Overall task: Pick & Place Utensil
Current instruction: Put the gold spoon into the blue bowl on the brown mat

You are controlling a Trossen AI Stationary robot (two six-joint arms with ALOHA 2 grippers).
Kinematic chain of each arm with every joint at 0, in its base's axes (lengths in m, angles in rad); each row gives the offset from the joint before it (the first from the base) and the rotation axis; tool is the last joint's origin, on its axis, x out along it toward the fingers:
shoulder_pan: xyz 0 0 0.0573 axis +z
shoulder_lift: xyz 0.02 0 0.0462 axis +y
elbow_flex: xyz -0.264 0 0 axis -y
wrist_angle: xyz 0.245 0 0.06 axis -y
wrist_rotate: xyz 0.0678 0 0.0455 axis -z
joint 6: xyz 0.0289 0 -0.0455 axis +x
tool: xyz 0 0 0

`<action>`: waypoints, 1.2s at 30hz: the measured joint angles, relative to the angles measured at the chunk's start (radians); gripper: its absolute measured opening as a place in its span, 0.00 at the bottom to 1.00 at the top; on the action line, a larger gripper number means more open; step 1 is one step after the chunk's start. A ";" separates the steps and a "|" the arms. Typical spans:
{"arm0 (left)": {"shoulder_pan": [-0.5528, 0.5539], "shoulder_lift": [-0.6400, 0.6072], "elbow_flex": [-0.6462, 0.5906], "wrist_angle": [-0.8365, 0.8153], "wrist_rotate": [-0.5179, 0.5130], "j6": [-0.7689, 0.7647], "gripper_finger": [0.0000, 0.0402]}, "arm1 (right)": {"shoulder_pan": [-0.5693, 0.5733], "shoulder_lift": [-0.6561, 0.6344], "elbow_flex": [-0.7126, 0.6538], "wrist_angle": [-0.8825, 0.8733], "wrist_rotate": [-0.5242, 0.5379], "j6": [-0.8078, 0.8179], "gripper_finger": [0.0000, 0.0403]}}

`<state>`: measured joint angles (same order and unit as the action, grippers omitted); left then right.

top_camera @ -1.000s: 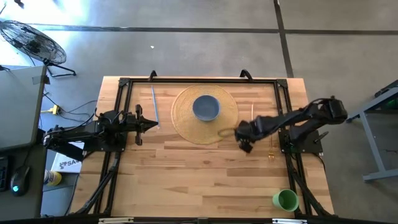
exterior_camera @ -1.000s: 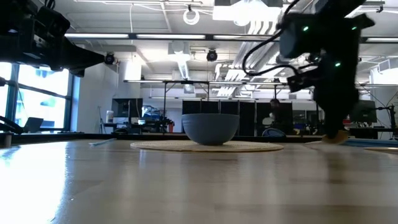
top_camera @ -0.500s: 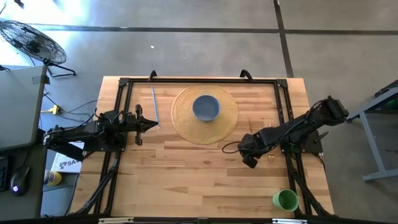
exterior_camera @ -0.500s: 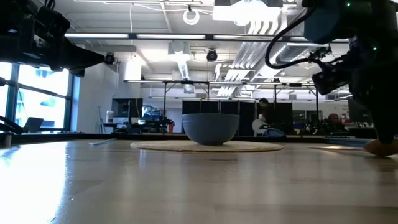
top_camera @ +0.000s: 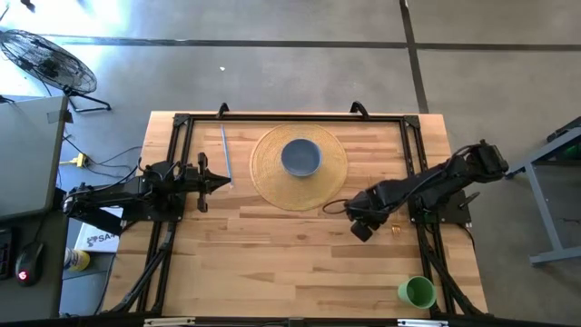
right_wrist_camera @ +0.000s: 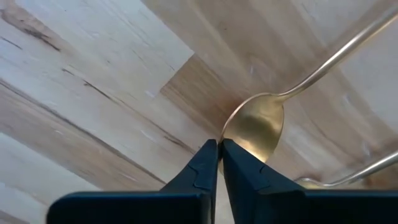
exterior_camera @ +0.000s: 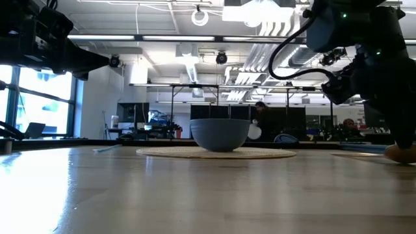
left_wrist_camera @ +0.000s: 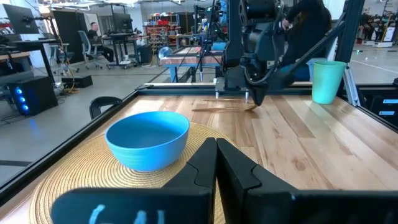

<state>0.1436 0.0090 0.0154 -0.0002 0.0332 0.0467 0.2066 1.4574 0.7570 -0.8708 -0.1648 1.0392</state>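
A gold spoon (right_wrist_camera: 252, 127) lies flat on the wooden table; its handle (right_wrist_camera: 336, 56) runs away from the bowl end. In the left wrist view the spoon (left_wrist_camera: 221, 107) lies beside the right arm. My right gripper (right_wrist_camera: 219, 144) (top_camera: 361, 218) is shut and points down at the spoon's bowl end, right of the woven placemat (top_camera: 329, 177). The blue bowl (top_camera: 300, 156) stands in the middle of the mat. My left gripper (top_camera: 224, 183) (left_wrist_camera: 216, 142) is shut and hovers left of the mat, touching nothing. My right gripper comes from above, pointing down, and its shut fingertips (right_wrist_camera: 208, 152) stand against the rim of the spoon's bowl (right_wrist_camera: 231, 124), at the end away from the handle. The spoon lies flat on the table. Whether the rim is pinched between the tips cannot be seen.
A second gold utensil (right_wrist_camera: 348, 174) (top_camera: 397, 222) lies close beside the spoon. A thin pale utensil (top_camera: 225, 153) lies left of the mat. A green cup (top_camera: 418, 292) (left_wrist_camera: 326, 79) stands at the near right corner. Black frame rails (top_camera: 413, 163) run along the table's sides.
My right gripper has moved from the placemat's right edge toward the table's near right, then shifted slightly back left. It has stayed shut. The left arm has kept still.
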 joint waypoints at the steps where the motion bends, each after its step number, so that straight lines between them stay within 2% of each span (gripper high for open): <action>1: 0.000 0.000 0.000 0.000 0.000 0.000 0.00 | -0.004 0.000 0.000 0.001 -0.009 0.002 0.06; 9: 0.000 0.000 0.000 0.000 0.000 0.000 0.00 | -0.004 0.000 0.000 0.003 -0.007 0.056 0.19; 17: 0.000 0.000 0.000 0.000 0.000 0.000 0.00 | -0.067 0.000 0.027 -0.056 0.011 0.096 0.26; 22: 0.000 0.000 0.000 0.000 0.000 0.000 0.00 | -0.115 0.000 0.117 -0.212 0.085 0.081 0.26; 26: 0.000 0.000 0.000 0.000 0.000 0.000 0.00 | -0.154 0.000 0.152 -0.255 0.162 0.114 0.26; 30: 0.000 0.000 0.000 0.000 0.000 0.000 0.00 | -0.218 0.000 0.110 -0.250 0.166 0.175 0.26; 36: 0.000 0.000 0.000 0.000 0.000 0.000 0.00 | -0.272 0.000 -0.012 -0.120 0.155 0.269 0.26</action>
<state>0.1440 0.0088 0.0154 -0.0004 0.0332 0.0465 -0.0657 1.4570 0.7454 -0.9908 -0.0103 1.3077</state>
